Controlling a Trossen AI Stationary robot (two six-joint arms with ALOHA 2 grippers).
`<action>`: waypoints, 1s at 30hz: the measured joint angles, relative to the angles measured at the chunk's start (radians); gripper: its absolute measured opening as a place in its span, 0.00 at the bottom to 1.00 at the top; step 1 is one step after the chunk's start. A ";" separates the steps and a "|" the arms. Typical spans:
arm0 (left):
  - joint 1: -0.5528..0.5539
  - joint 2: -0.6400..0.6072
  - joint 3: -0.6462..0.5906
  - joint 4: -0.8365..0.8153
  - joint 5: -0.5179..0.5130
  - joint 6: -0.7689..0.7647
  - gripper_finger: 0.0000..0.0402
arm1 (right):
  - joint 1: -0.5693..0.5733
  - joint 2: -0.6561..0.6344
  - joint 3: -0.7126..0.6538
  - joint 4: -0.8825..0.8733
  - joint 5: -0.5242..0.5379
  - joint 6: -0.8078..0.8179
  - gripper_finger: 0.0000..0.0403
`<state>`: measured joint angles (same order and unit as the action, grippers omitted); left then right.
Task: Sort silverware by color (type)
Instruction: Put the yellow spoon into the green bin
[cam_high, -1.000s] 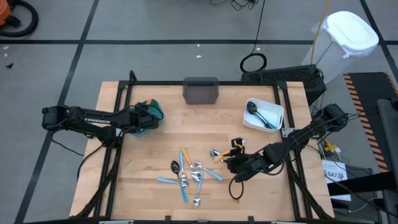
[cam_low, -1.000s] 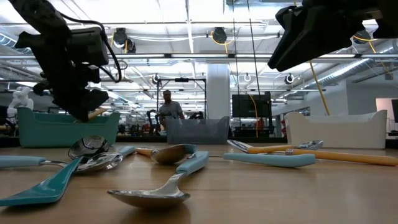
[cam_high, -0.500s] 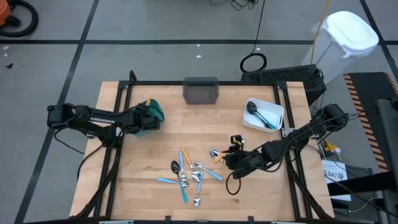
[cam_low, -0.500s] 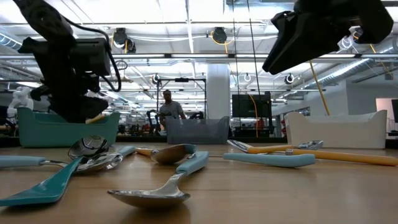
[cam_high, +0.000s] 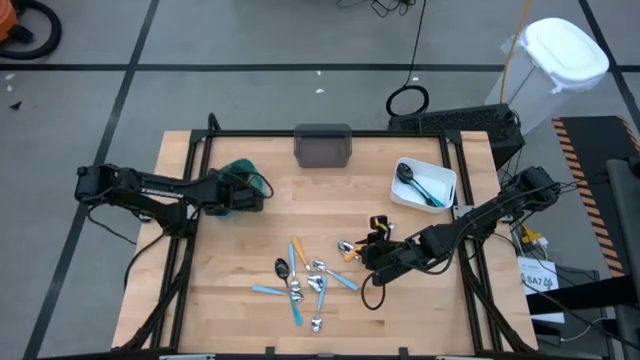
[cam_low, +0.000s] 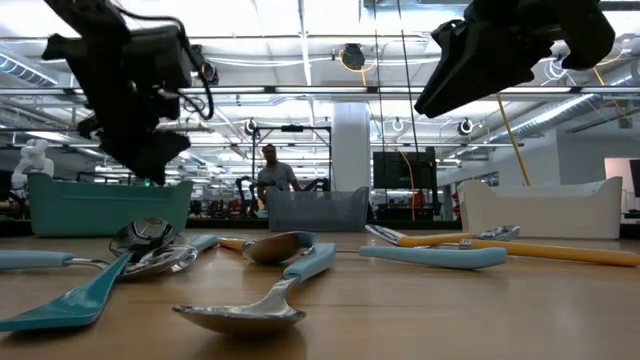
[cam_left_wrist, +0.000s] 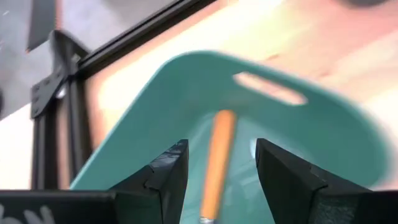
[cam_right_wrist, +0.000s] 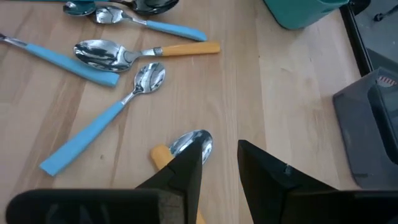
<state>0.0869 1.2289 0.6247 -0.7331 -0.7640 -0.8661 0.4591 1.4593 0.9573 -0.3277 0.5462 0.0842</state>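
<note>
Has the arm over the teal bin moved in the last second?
Yes. In the high view the left gripper has slid a little toward the table's middle across the teal bin. Its fingers are open, and an orange-handled piece lies in the bin beneath.

The left arm reaches in from the counter's left edge, stretched almost level toward the right, its wrist near the back-left part of the counter. The left end effector (cam_high: 245, 192) hangs above the surface with its two dark fingers (cam_left_wrist: 166, 177) spread apart, a clear gap between them and nothing pinched.

The right arm comes in from the right edge, bent at the elbow and angled down and leftward toward the counter's middle. The right end effector (cam_high: 372, 255) hangs well above the surface, its fingers (cam_right_wrist: 188, 168) parted with an empty gap between them. In the low view both arms hang above the counter, neither touching it.
</note>
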 joint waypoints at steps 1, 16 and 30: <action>-0.027 0.000 0.009 0.011 -0.005 0.000 0.46 | 0.000 0.000 0.000 -0.007 -0.001 0.013 0.24; -0.258 0.111 0.017 0.638 -0.089 0.379 0.46 | 0.020 0.000 0.000 -0.118 -0.052 0.356 0.24; -0.217 0.328 0.016 1.001 0.100 0.573 0.46 | 0.155 0.062 0.000 -0.119 0.002 0.714 0.25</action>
<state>-0.1303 1.5574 0.6411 0.2681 -0.6639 -0.2935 0.6136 1.5214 0.9569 -0.4465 0.5479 0.7977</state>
